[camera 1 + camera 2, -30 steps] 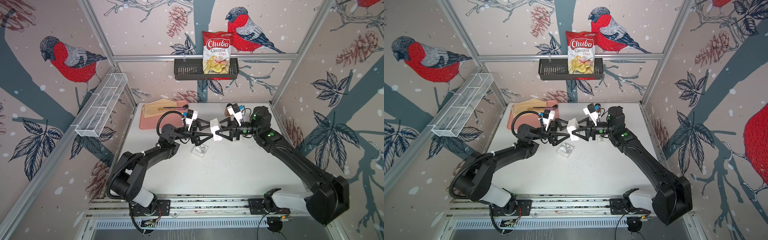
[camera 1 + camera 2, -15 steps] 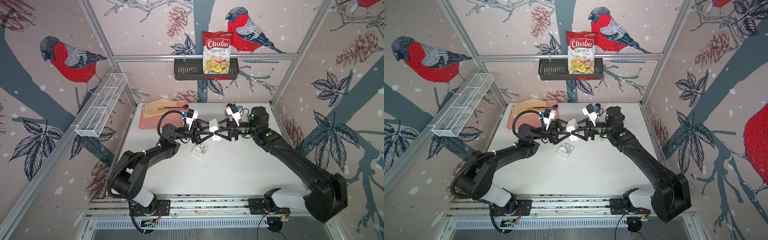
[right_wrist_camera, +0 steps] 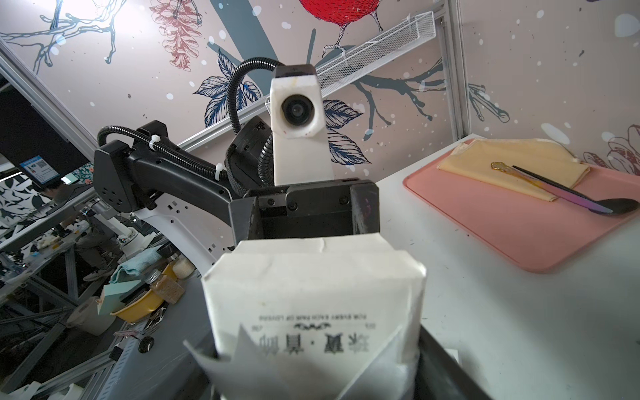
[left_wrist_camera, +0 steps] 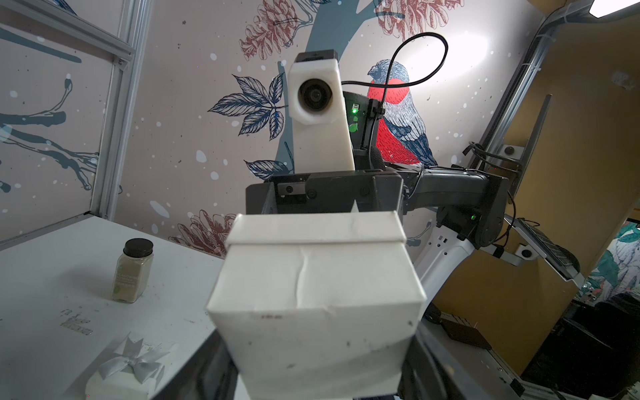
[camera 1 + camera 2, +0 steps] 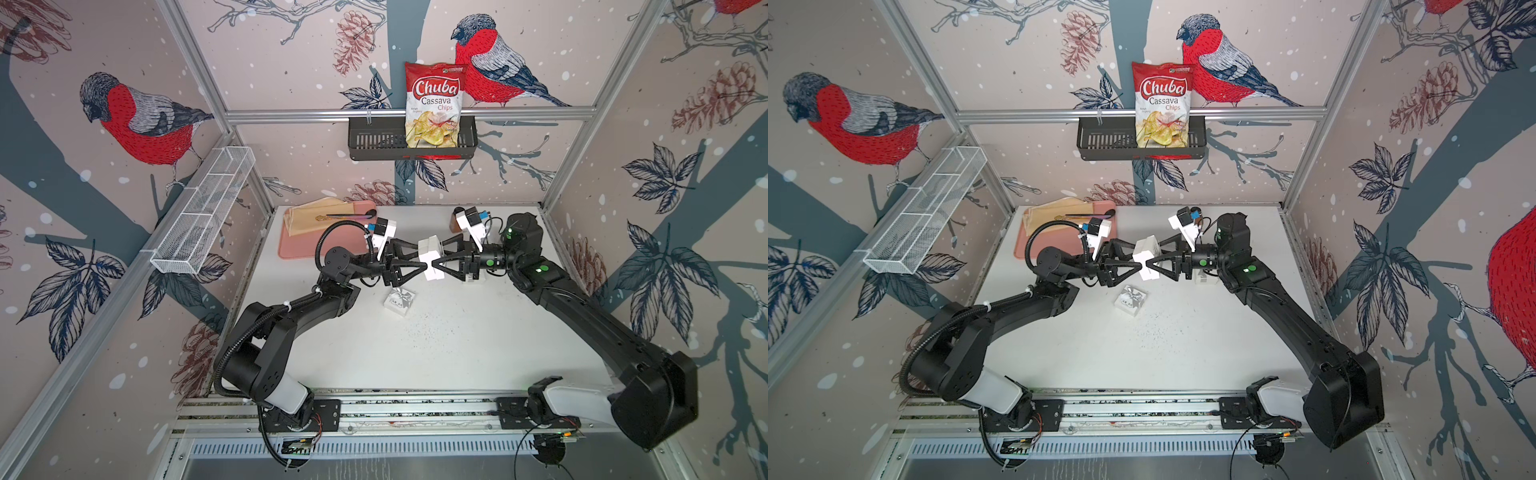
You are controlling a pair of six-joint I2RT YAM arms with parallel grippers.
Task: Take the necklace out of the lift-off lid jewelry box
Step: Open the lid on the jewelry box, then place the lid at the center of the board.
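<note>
A white jewelry box [image 5: 430, 257] [image 5: 1148, 258] hangs in the air above the back middle of the table, between both arms. My right gripper [image 5: 438, 258] [image 3: 311, 381] is shut on its printed, ribboned lid end [image 3: 311, 301]. Facing it, my left gripper [image 5: 420, 261] [image 4: 318, 381] is shut on the plain end [image 4: 318, 294], with a dark finger on each side. The lid sits on the box. The necklace is hidden.
Another small white box with a silver bow [image 5: 399, 300] [image 4: 128, 367] lies on the table just below the grippers. A pink tray [image 5: 299, 249] holding a yellow cloth and a spoon is at the back left. A spice jar [image 4: 131, 270] stands at the back.
My left gripper's jaws have narrowed from wide open onto the free end of the box. The right gripper kept its hold and shifted the box slightly left.
</note>
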